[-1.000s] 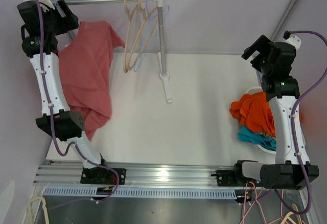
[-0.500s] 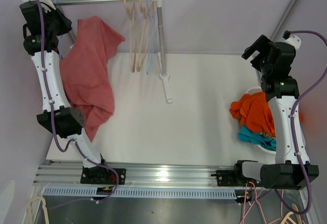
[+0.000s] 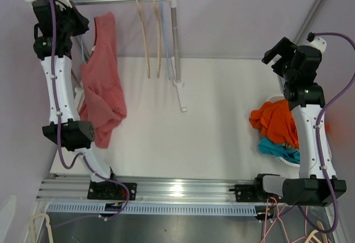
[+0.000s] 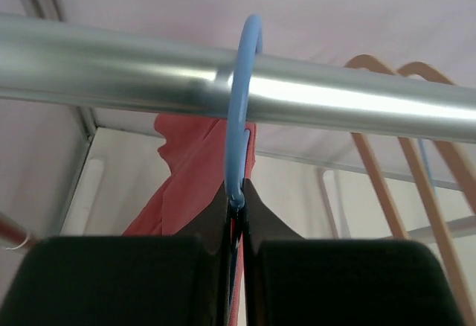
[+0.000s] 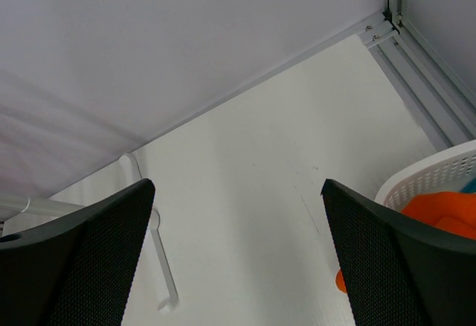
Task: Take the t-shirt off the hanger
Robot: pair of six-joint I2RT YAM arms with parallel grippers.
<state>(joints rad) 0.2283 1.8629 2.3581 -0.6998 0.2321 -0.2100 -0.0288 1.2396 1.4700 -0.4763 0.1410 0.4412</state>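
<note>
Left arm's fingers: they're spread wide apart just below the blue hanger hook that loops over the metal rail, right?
Not spread apart: the left wrist view shows the left arm's fingers pinched shut on the blue hanger hook, which does loop over the metal rail.

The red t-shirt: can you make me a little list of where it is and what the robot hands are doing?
t-shirt: red, hanging on the blue hanger
blue hanger: hooked over the metal rail
left hand: shut on the blue hanger's neck, just under the metal rail
right hand: open, holding nothing
basket: holds orange clothes
</note>
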